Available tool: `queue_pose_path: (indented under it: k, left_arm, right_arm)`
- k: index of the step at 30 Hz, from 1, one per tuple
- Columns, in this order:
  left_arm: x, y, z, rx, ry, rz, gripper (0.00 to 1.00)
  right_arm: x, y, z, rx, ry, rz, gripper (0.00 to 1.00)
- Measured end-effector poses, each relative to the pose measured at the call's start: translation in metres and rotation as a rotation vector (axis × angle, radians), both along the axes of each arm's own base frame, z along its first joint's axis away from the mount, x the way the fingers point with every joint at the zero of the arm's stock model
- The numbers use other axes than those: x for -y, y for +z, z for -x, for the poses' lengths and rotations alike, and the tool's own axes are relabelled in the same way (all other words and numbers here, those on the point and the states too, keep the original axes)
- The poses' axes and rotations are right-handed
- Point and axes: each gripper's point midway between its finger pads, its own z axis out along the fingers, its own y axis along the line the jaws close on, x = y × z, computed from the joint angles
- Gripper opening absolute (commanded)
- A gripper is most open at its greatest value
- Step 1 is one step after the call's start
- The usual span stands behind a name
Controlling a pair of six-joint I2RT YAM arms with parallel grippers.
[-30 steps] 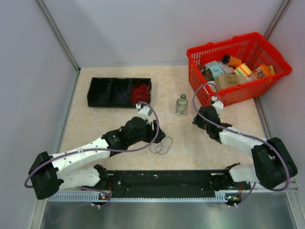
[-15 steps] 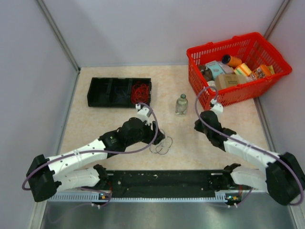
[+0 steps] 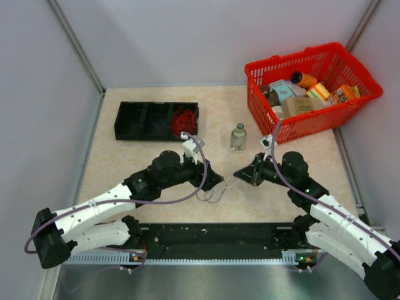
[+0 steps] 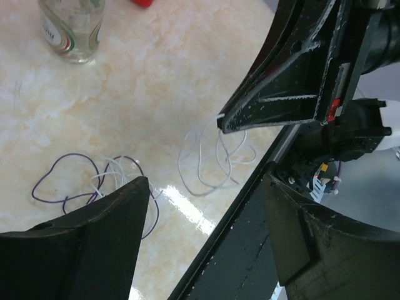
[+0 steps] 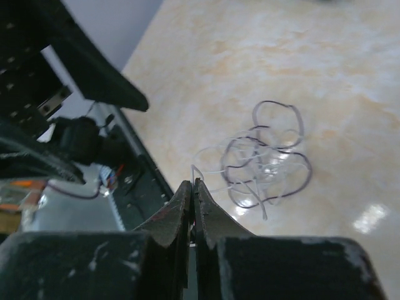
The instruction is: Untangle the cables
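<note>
Beige marbled worktop, carrying:
- White cable and dark blue-grey cable, loosely tangled together near the front edge, between the two arms.
- Right gripper: jaws pressed together, pinching a strand of the white cable and holding it off the surface.
- Left gripper: jaws spread wide, gripping nothing, poised over the tangle.
- Red cable: bunched in the right-hand compartment of a black tray.
- Glass bottle: upright, behind the tangle.
- Red basket: far right corner, packaged goods inside.
</note>
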Motion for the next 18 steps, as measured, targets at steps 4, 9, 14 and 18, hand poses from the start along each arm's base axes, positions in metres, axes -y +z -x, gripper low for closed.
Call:
queue_pose_path:
  k: [4, 9, 14, 18]
  left_arm:
    - [-0.001, 0.026, 0.008, 0.084, -0.066, 0.059, 0.77]
    - [0.008, 0.045, 0.024, 0.115, -0.179, 0.133, 0.74]
    - [0.027, 0.033, 0.045, 0.041, -0.335, 0.162, 0.75]
    - [0.037, 0.021, 0.064, -0.038, -0.460, 0.183, 0.75]
  right_arm:
    - [-0.015, 0.024, 0.024, 0.043, 0.170, -0.093, 0.00]
    - [-0.020, 0.049, 0.043, 0.090, 0.277, -0.174, 0.00]
    - [-0.018, 0.064, 0.049, 0.114, 0.277, -0.210, 0.00]
    - [-0.012, 0.076, 0.041, 0.139, 0.196, -0.224, 0.00]
